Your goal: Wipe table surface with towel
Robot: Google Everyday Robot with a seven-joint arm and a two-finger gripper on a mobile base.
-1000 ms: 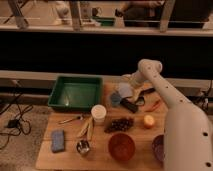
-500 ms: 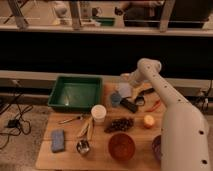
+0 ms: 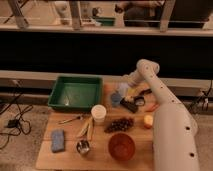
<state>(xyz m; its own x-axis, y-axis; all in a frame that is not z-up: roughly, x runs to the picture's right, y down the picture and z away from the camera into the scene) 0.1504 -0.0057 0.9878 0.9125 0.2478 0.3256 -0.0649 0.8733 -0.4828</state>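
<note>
Holding the end effector point(image 3: 125, 89) low near the far edge of the table point(image 3: 95, 160), right at a pale blue towel point(image 3: 118, 98) lying just beside the green tray point(image 3: 75, 95). Keeping the end effector released, not clenched. Standing nearer the front edge: white cup point(image 3: 98, 112), grapes point(image 3: 119, 124), red bowl point(image 3: 121, 146), blue sponge point(image 3: 57, 140).

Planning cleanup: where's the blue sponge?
Camera view: blue sponge on the table's near-left corner, beside the metal cup. End effector sits right of the green tray.
</note>
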